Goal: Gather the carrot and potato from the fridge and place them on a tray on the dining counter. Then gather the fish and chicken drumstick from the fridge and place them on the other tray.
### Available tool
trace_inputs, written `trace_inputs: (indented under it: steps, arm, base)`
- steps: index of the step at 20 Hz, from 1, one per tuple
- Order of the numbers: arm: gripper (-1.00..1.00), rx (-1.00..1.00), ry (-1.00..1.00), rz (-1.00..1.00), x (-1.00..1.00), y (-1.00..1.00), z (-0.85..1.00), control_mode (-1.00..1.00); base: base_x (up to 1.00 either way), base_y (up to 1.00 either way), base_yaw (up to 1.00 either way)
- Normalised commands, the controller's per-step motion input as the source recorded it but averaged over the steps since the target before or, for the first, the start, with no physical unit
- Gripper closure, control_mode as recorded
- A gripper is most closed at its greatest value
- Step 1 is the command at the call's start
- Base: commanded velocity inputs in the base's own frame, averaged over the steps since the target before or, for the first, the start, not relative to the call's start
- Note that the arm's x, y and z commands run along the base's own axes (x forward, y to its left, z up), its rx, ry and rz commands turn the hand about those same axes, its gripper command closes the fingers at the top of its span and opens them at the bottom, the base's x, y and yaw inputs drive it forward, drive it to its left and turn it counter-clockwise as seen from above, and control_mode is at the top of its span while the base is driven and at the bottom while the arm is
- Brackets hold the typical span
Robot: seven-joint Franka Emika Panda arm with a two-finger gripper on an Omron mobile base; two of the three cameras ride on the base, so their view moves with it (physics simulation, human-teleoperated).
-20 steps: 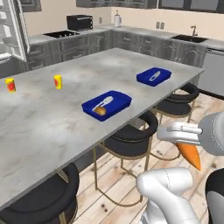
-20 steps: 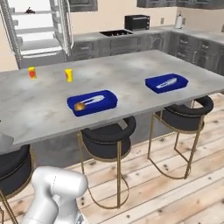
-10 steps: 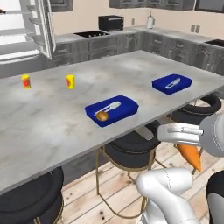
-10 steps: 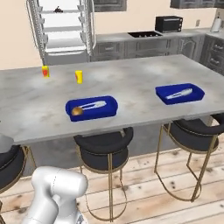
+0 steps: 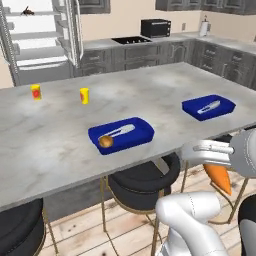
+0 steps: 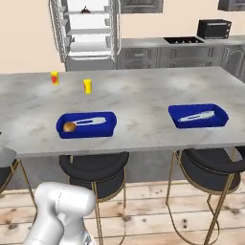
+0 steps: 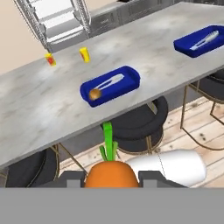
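A long grey marble counter (image 6: 143, 95) spans the room. Black round stools (image 6: 95, 167) with gold legs stand beneath its near edge on a light wood plank floor (image 6: 158, 210). Dark grey cabinets (image 5: 150, 52) line the beige back wall (image 6: 24, 33).

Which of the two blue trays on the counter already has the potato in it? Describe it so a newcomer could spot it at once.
Start at the long grey marble counter with black stools along its near edge. Two blue trays sit near that edge; take the tray nearer the open fridge and the two small yellow cups. It alone holds a round brown potato at one end.
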Motion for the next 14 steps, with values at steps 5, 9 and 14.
trace_inputs:
  steps: [5,9,14]
  arm:
    - [1.00,0.00,0.00,0.00,0.00,0.00,0.00,1.00]
    - [1.00,0.00,0.00,0.00,0.00,0.00,0.00,1.00]
    - [1.00,0.00,0.00,0.00,0.00,0.00,0.00,1.00]
  base:
    - [0.57,-0.33,0.43]
    - [0.51,-0.44,0.39]
    - [0.65,-0.50,0.37]
